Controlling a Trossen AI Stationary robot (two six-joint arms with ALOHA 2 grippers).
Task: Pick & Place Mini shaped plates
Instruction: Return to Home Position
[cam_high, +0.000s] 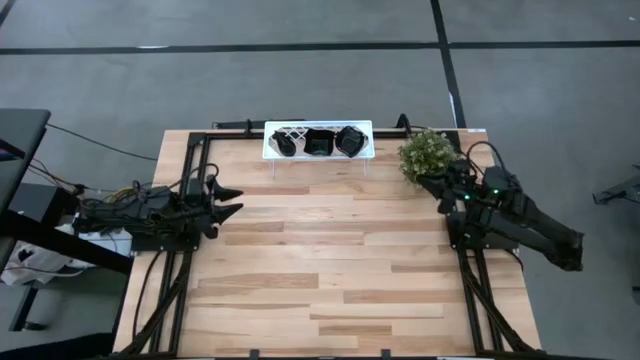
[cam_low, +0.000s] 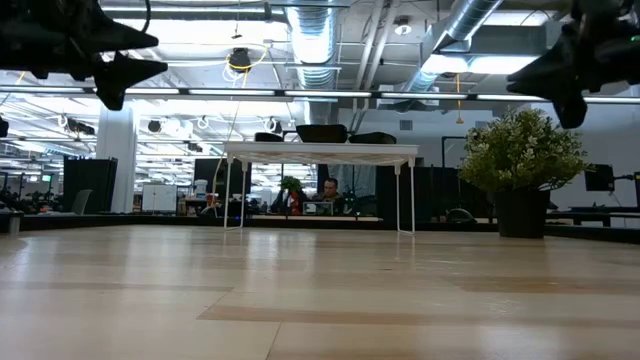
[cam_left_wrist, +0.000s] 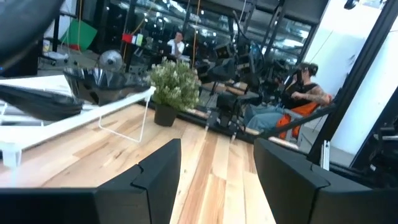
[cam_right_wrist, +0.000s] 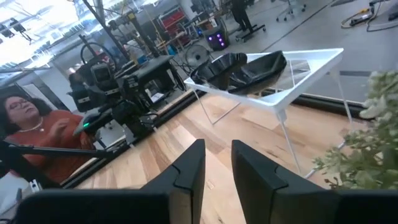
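Observation:
The mini shaped plates, glossy and black, sit in three groups (cam_high: 287, 141), (cam_high: 318, 142), (cam_high: 349, 140) on top of a white lattice rack (cam_high: 270, 150) at the table's far middle. They also show in the low view (cam_low: 320, 133) and in both wrist views (cam_left_wrist: 93, 84), (cam_right_wrist: 242, 68). My left gripper (cam_high: 232, 200) hovers open over the table's left edge, pointing level toward the right. My right gripper (cam_high: 438, 184) hovers over the right edge beside a plant, its fingers a narrow gap apart (cam_right_wrist: 217, 165), with nothing between them.
A small potted plant (cam_high: 428, 155) stands at the far right, close to my right gripper. The rack stands on thin white legs (cam_low: 405, 195). Bare wood (cam_high: 330, 260) fills the table's middle and near part. People sit beyond the table (cam_left_wrist: 298, 99), (cam_right_wrist: 31, 124).

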